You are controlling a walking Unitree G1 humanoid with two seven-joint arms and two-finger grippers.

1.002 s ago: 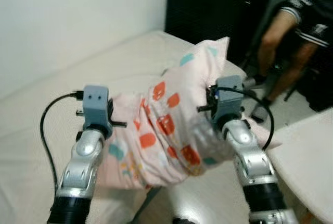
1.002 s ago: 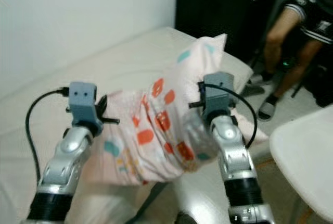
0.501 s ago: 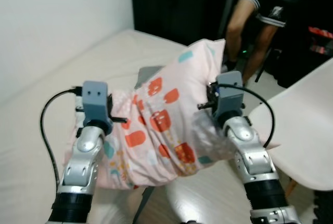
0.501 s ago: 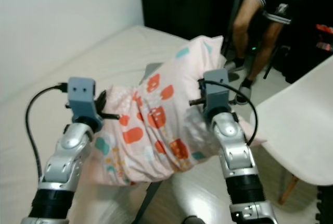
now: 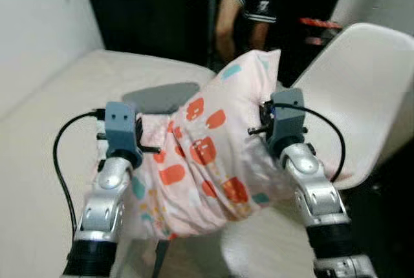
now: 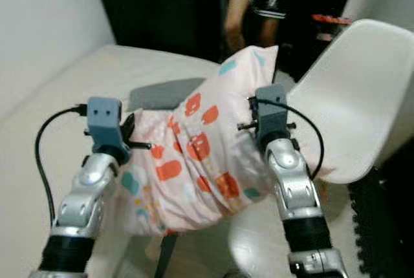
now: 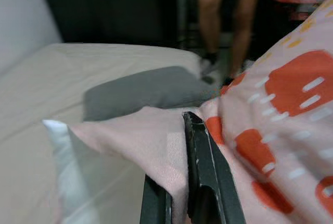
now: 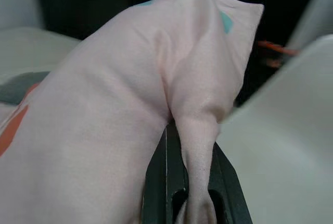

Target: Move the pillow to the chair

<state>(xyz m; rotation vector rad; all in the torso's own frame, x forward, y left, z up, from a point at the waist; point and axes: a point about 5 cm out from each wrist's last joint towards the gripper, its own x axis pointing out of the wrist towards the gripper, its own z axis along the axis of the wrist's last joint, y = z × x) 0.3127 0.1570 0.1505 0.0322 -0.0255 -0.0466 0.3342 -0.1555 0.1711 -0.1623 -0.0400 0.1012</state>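
I hold a pink pillow (image 5: 207,161) with orange and teal patches up in the air between both arms. My left gripper (image 7: 179,193) is shut on a fold of the pillow's left edge. My right gripper (image 8: 190,193) is shut on a pinch of fabric at its right side. The white chair (image 5: 352,90) stands to the right, its curved shell just beyond the pillow's right end. The pillow's lower right corner hangs over the chair's seat edge.
A beige bed (image 5: 58,116) lies at the left with a grey pillow (image 5: 162,96) on it. A seated person (image 5: 249,6) is behind, by dark furniture. Pale floor (image 5: 265,252) shows below the pillow.
The whole view has swung to the right: the chair now stands large beside the pillow and the bed has slid left. Both grippers keep the same hold on the pillow.
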